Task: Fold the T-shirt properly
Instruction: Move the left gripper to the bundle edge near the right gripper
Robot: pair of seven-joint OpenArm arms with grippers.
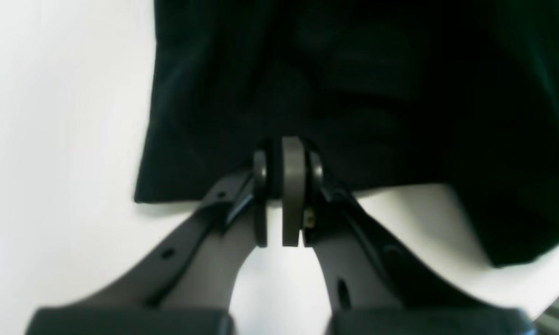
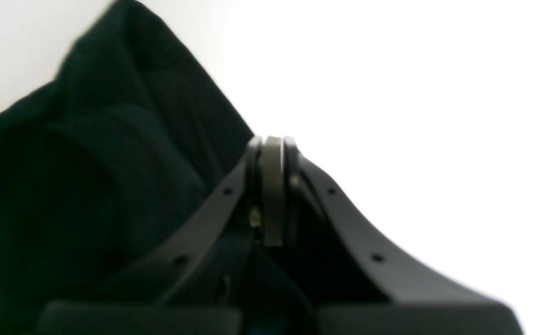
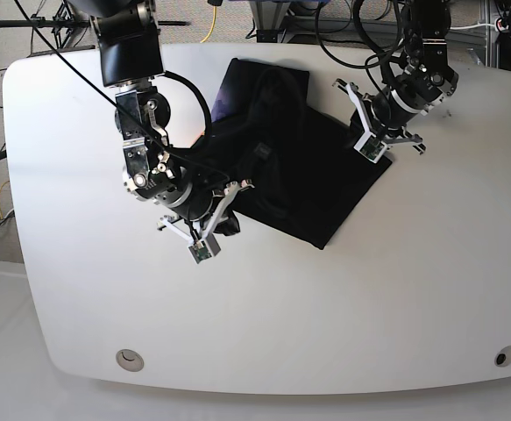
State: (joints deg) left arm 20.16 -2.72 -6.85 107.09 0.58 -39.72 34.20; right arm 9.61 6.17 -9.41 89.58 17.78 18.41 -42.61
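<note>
The black T-shirt (image 3: 299, 167) lies rumpled and partly folded on the white table (image 3: 264, 333), running from the far middle toward the centre. My left gripper (image 3: 380, 156) is at its right corner. In the left wrist view the gripper (image 1: 286, 145) is shut with the hem of the T-shirt (image 1: 354, 93) between its fingertips. My right gripper (image 3: 223, 221) is at the shirt's left lower edge. In the right wrist view the gripper (image 2: 272, 142) is shut, with bunched T-shirt cloth (image 2: 98, 163) beside and under it. No neck marks show.
Cables (image 3: 343, 35) and stands crowd the table's far edge. The right-wrist arm's column (image 3: 128, 44) rises at the far left. Two round fittings (image 3: 131, 357) (image 3: 500, 357) sit near the front edge. Bare white table shows around the cloth.
</note>
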